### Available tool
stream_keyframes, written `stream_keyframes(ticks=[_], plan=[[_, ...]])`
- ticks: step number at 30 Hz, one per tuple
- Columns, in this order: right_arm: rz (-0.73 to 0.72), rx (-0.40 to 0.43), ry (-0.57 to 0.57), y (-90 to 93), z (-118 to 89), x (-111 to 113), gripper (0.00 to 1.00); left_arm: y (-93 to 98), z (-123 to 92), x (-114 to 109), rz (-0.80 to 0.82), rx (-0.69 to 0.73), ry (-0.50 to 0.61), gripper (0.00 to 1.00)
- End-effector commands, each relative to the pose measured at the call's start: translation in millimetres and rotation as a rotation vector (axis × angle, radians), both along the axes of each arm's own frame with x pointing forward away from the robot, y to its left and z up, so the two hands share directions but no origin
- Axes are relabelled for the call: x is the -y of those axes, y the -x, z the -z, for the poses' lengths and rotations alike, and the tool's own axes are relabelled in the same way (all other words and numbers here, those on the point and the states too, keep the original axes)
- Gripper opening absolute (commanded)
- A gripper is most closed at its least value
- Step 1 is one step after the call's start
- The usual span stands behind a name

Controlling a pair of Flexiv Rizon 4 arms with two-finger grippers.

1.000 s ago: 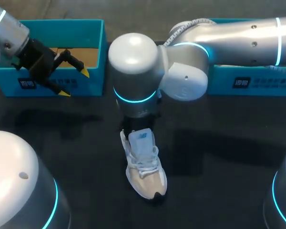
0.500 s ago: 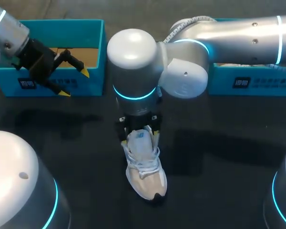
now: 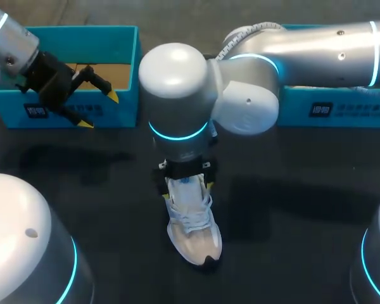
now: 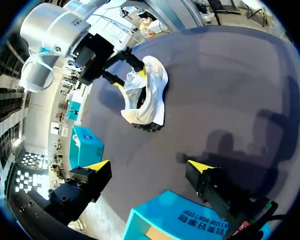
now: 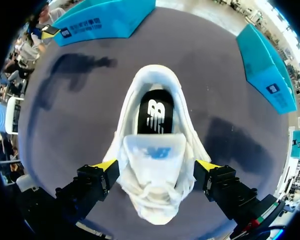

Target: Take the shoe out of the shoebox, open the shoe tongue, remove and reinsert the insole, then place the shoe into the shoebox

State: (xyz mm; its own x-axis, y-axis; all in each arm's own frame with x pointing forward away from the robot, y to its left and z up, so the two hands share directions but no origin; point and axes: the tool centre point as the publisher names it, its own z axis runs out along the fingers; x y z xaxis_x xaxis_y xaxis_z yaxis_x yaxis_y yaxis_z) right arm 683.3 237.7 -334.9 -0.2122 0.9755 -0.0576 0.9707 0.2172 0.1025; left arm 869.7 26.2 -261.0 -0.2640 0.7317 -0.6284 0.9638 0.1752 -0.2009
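A white sneaker [image 3: 193,228] stands upright on the dark table, toe toward the near edge. In the right wrist view the shoe [image 5: 155,150] shows its black insole [image 5: 155,112] inside, with the tongue [image 5: 152,160] lying over the laces. My right gripper [image 5: 157,165] hovers open straight above the shoe, one yellow tip on each side of the tongue, apart from it. My left gripper [image 3: 98,107] hangs open in front of the left teal shoebox [image 3: 82,47], with nothing between its fingers [image 4: 97,166]. From the left wrist view the shoe [image 4: 147,97] appears far ahead, under my right gripper [image 4: 130,70].
A second teal box [image 3: 332,104] stands at the back right, partly hidden under my right arm. That arm's large elbow [image 3: 177,95] hangs over the middle of the table. Dark bare table surrounds the shoe on both sides.
My right gripper opened, letting go of the shoe's tongue, and came forward over the shoe. The left arm stayed still.
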Motion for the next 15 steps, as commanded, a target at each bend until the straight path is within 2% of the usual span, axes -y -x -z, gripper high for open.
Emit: stream_keyframes(ticks=[1,4,5,7,9,11,13,15], plan=[[0.012,0.013,0.010,11.5,-9.8,-3.0,1.00,0.3,-0.2,0.2,0.000,0.001,-0.004,1.00],[0.015,0.019,0.013,16.0,-18.8,-6.6,0.99,0.3,-0.2,0.2,0.000,0.001,-0.004,1.00],[0.008,0.037,0.023,16.4,-25.7,-10.1,0.92,0.3,-0.2,0.2,0.000,0.001,-0.004,1.00],[-0.001,0.045,0.029,15.9,-30.3,-12.3,0.88,0.3,-0.2,0.2,0.000,0.001,-0.004,1.00],[-0.024,0.062,0.032,12.4,-37.5,-15.0,0.58,0.3,-0.2,0.2,0.000,0.001,-0.004,1.00],[-0.031,0.061,0.041,8.4,-39.0,-14.3,0.43,0.3,-0.2,0.2,0.000,0.001,-0.004,1.00],[-0.038,0.060,0.047,5.5,-39.3,-13.0,0.39,0.3,-0.2,0.2,0.000,0.001,-0.004,1.00],[-0.045,0.057,0.051,0.7,-38.6,-10.3,0.28,0.3,-0.2,0.2,0.000,0.001,-0.004,1.00]])
